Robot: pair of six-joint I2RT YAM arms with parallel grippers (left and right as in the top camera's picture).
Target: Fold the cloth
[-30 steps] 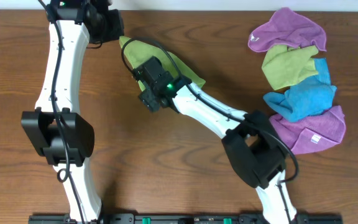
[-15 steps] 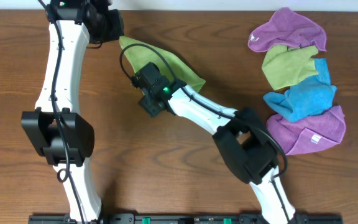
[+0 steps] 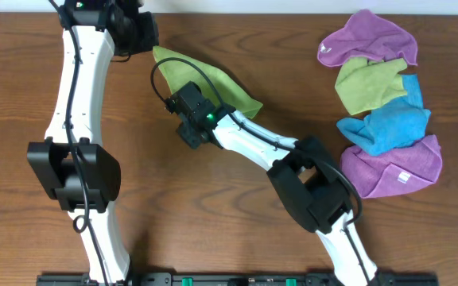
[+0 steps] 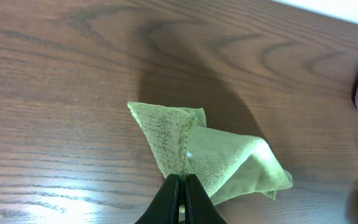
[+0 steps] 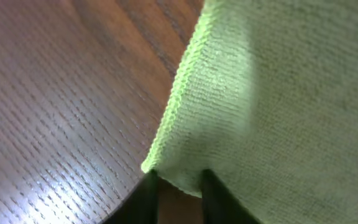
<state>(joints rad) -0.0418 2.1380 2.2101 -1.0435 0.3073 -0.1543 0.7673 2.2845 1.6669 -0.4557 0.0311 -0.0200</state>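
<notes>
The cloth [image 3: 227,94] lies bunched into a rough triangle on the counter [image 3: 213,214], toward its far side and left of centre, well apart from the spare cloths [image 3: 380,103] heaped at the right. The left gripper [image 4: 180,194] is clenched on one hemmed corner at the far-left tip, with the fabric rising to its fingers in a ridge. The right gripper [image 5: 178,186] sits at the near-left edge of the cloth. In the wrist view its two fingers stand either side of a bright hemmed corner with a gap between them, and I cannot tell whether they have bitten the fabric or only bracket it. The step in hand looks like getting a second corner so the cloth can be spread before any fold. To do it well, the right fingers should take the hem itself, a single layer and deep enough that the corner cannot slide out, without scraping the wood. Once both corners are held, the arms should part along the shared edge until it is taut but not straining the left pinch. The risk is a shallow grip that slips when lifted, or one that catches a doubled layer and keeps the cloth bunched.
</notes>
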